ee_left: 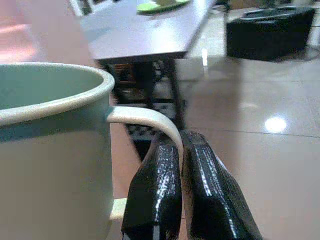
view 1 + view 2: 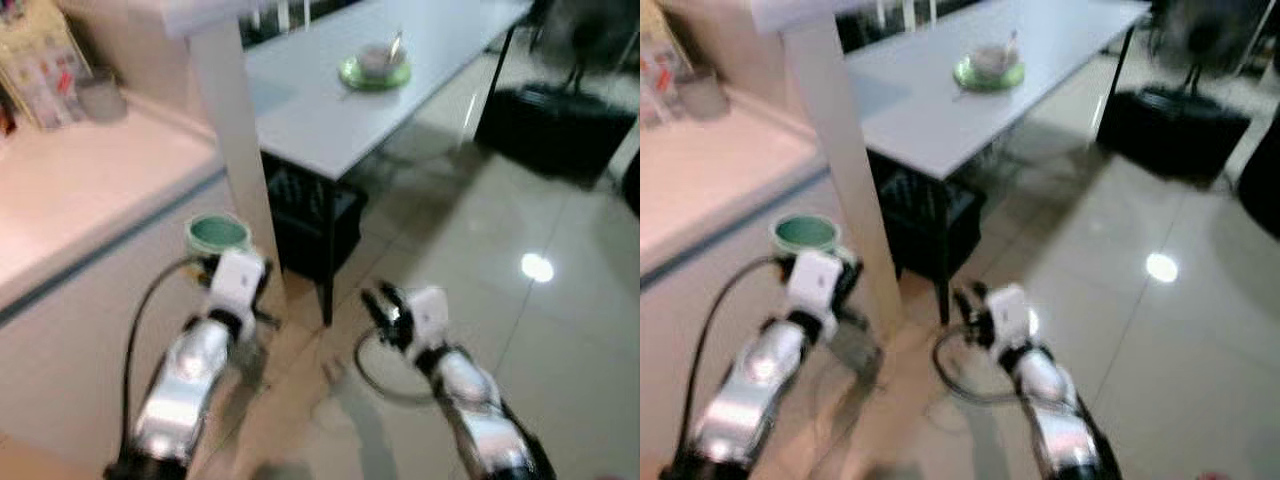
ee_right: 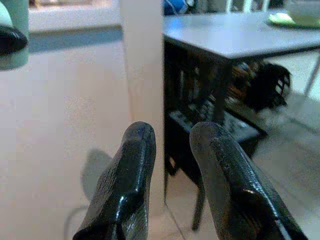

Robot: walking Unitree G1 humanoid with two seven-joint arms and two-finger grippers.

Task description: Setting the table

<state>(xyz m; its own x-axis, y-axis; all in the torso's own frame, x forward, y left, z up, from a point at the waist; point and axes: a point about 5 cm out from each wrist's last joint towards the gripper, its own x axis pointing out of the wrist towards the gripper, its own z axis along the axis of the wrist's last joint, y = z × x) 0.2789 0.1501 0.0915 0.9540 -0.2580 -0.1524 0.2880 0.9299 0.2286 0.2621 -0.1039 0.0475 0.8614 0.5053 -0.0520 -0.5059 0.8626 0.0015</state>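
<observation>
Left gripper [image 2: 213, 262] pinches the handle of a pale green mug [image 2: 217, 234]; in the left wrist view both black fingers [image 1: 160, 195] are pressed together on the white handle loop, mug [image 1: 50, 150] upright, rim level, inside not readable; the mug is carried in the air just in front of a white post [image 2: 235, 150] at the counter's corner, above the floor, not resting on anything.

Right gripper [image 2: 382, 305] holds nothing; its two fingers [image 3: 125, 185] stand slightly apart with a narrow gap between them; it hovers over the tiled floor [image 2: 520, 330], right of the left arm and near the table leg.

White dining table [image 2: 330, 100] lies further ahead, right of the post; on its far part sits a green plate [image 2: 374, 73] with a small bowl [image 2: 378, 57] on it, something thin sticking out of the bowl, too blurred to name; a black crate [image 2: 310, 220] sits under the table's near end.

Pale counter [image 2: 80, 190] at left; a grey cup [image 2: 100, 97] and a colourful package [image 2: 35, 65] at its far edge; a black case [image 2: 555, 125] on the floor at far right; head views are motion-blurred.
</observation>
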